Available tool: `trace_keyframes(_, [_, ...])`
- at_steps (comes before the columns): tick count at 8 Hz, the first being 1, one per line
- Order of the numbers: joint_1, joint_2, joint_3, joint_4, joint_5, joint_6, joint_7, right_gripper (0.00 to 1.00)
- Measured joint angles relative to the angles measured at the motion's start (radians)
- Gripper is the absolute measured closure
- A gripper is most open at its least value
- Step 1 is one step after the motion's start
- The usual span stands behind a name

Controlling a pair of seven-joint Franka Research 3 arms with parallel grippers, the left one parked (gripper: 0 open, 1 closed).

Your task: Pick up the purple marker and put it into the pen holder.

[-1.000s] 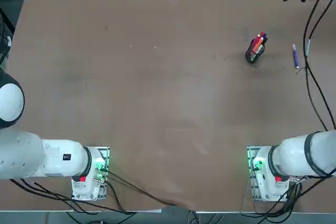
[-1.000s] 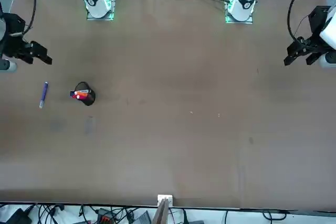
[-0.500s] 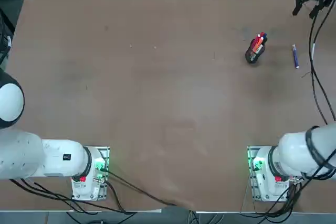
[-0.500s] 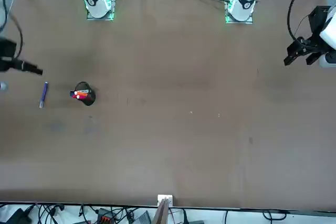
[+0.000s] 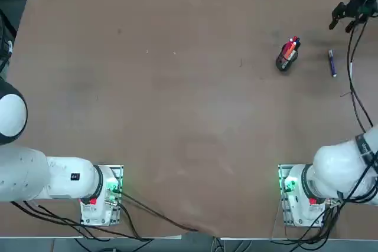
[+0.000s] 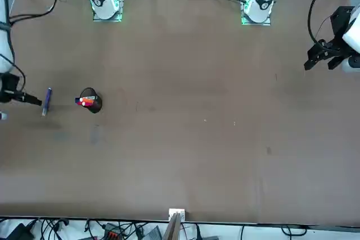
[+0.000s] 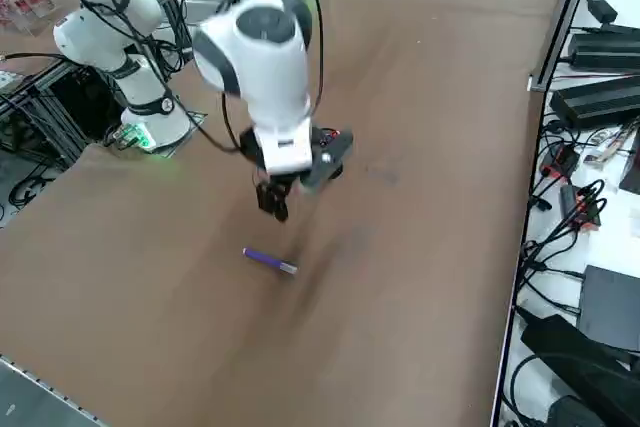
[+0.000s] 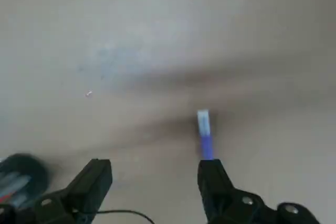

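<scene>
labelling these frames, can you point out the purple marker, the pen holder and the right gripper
purple marker point(image 5: 332, 63), top view, middle of its barrel
pen holder point(image 5: 284, 63), top view, dark cup body
right gripper point(image 8: 155, 174), right wrist view, midway between its open fingertips

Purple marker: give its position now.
In the top view the purple marker lies flat on the table near the right edge, just right of the pen holder.

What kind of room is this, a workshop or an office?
Most likely a robotics lab. Two white arms are bolted to a big brown table, cables and power bricks line its edges, and the right pincer hangs open above a purple marker near a pen holder.
</scene>
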Motion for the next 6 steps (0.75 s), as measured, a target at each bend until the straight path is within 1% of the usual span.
trace_keyframes(1, [-0.012,0.036,0.000,-0.014,0.000,0.052,-0.014,0.03])
trace_keyframes(3, [-0.045,0.099,0.000,-0.020,0.000,0.127,-0.028,0.02])
trace_keyframes(4, [-0.054,0.121,0.000,-0.022,0.000,0.157,-0.042,0.02])
trace_keyframes(6, [-0.072,0.142,0.002,-0.023,0.000,0.177,-0.088,0.02])
